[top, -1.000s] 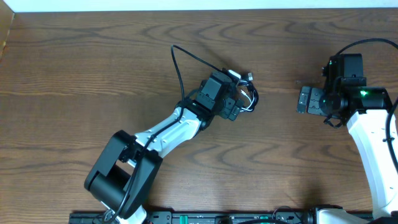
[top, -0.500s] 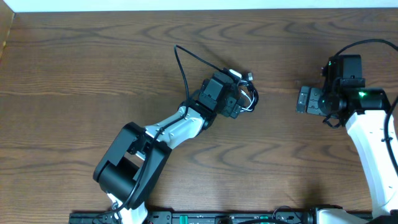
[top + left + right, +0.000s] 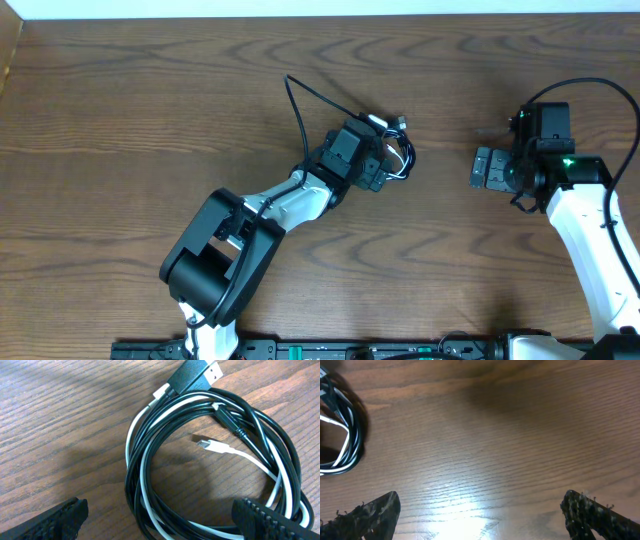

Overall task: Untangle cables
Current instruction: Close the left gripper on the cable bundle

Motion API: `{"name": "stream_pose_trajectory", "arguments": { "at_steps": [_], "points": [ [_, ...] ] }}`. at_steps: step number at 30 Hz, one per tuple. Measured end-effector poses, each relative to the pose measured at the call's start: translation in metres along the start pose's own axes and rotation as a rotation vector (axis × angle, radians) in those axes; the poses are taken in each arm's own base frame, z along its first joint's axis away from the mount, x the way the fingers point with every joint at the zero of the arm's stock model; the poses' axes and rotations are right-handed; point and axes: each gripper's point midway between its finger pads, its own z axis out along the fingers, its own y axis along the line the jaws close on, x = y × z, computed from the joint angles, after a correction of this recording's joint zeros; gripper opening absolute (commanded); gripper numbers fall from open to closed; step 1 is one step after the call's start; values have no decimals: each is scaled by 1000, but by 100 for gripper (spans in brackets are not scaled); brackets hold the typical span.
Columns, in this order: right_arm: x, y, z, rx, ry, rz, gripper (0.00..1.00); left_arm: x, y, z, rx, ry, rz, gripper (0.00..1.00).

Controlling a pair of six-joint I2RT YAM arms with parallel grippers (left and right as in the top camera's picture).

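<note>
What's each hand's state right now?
Left hand: open, over the cables, gripping nothing.
Right hand: open, empty, over the table.

Cables (image 3: pixel 134 480): black strands run together with white ones. Black plug (image 3: pixel 192 375); white plug (image 3: pixel 212 446), silver tip. Table (image 3: pixel 60 425) beneath the cables: brown wood with dark wavy grain. Right arm (image 3: pixel 585 230): white shell, black joints, green light (image 3: pixel 568 163).
</note>
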Motion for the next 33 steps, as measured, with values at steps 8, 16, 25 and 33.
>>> {"name": "stream_pose_trajectory", "arguments": {
  "at_steps": [8,16,25,33],
  "points": [
    [1,2,0,-10,4,0,99,4,0,7,0,2,-49,98],
    [1,2,0,-13,4,0,99,3,0,16,2,-20,-96,77],
    [1,2,0,-13,4,0,99,2,1,16,-5,-24,-136,21],
    [1,2,1,-13,4,0,99,1,1,15,-5,-28,-160,7]
  ]
}}
